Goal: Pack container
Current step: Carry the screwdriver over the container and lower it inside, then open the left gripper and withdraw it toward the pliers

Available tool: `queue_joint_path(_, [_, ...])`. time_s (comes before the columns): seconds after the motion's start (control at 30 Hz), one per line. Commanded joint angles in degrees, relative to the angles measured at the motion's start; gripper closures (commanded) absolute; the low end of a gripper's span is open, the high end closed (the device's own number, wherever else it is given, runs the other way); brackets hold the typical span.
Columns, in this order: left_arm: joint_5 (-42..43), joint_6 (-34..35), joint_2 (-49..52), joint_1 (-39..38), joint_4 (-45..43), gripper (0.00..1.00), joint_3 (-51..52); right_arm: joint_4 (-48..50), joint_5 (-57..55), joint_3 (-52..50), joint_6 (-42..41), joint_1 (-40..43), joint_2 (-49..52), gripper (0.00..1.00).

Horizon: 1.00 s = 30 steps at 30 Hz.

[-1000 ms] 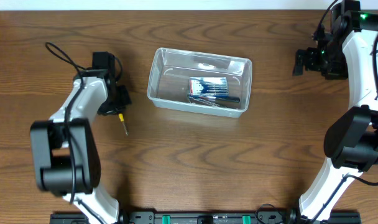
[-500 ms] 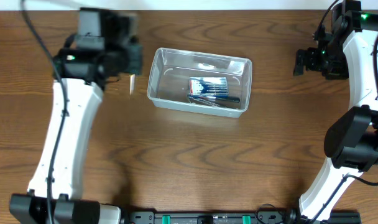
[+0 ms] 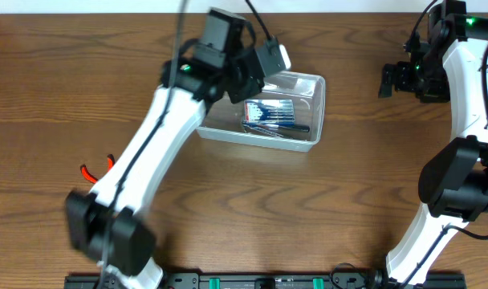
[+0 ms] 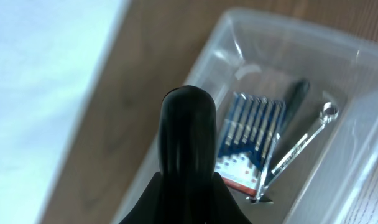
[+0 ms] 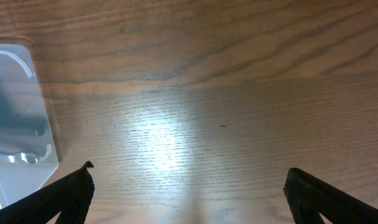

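Wood table [image 3: 308, 209], with the left arm [image 3: 156, 136] stretched over the clear container [image 3: 318, 100] at the middle back. The right gripper [image 5: 189, 169] sits well off to the side, fingers spread wide, empty. The left gripper [image 3: 260, 68] looks clamped on a black handle [image 4: 188, 137], though its fingers are hard to make out. A blue bit pack [image 4: 248, 134] and a small wrench [image 4: 301, 144] lie inside the container.

Our left arm [image 3: 150, 144] and right arm [image 3: 469, 84] are white with fat black joints. Thin black cables [image 3: 180, 32] run on them. A green light [image 3: 469, 22] glows on the right one.
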<state>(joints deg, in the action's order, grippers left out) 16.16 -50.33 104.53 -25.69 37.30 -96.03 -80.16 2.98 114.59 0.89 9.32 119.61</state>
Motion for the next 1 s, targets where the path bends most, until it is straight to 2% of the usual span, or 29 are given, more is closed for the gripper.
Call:
queue_joint_path(0.0, [0.1,-3.0,5.0,-0.4,0.1,0.94,-0.2,-0.3,-0.2,-0.1,1.0,0.5,0.1,0.01])
queue_joint_path(0.57, [-2.4,-3.0,17.9,0.9,0.4,0.92,0.0,-1.0,-0.2,-0.1,1.6,0.5,0.1,0.01])
queue_joint_path(0.6, [-2.8,-3.0,17.9,1.0,0.5,0.85,0.0,-1.0,-0.2,-0.1,1.6,0.5,0.1,0.01])
queue_joint_path(0.73, [-3.7,-3.0,17.8,1.3,0.8,0.71,0.0,-1.0,-0.2,-0.1,1.6,0.5,0.1,0.01])
queue_joint_path(0.77, [-3.7,-3.0,17.8,1.3,1.0,0.65,0.0,-1.0,-0.2,-0.1,1.6,0.5,0.1,0.01])
queue_joint_path(0.83, [-3.7,-2.9,17.8,1.3,1.5,0.5,0.0,-1.0,-0.2,-0.1,1.6,0.5,0.1,0.01])
queue_joint_path(0.9, [-3.8,-1.0,17.6,1.3,1.9,0.19,0.0,-1.0,-0.2,-0.1,1.6,0.5,0.1,0.01])
queue_joint_path(0.93, [-3.8,-0.1,17.5,1.3,2.1,0.07,0.0,-1.0,-0.2,-0.1,1.6,0.5,0.1,0.01])
queue_joint_path(0.97, [-3.8,1.1,17.2,1.3,2.3,0.05,0.0,-1.0,-0.2,-0.1,1.6,0.5,0.1,0.01])
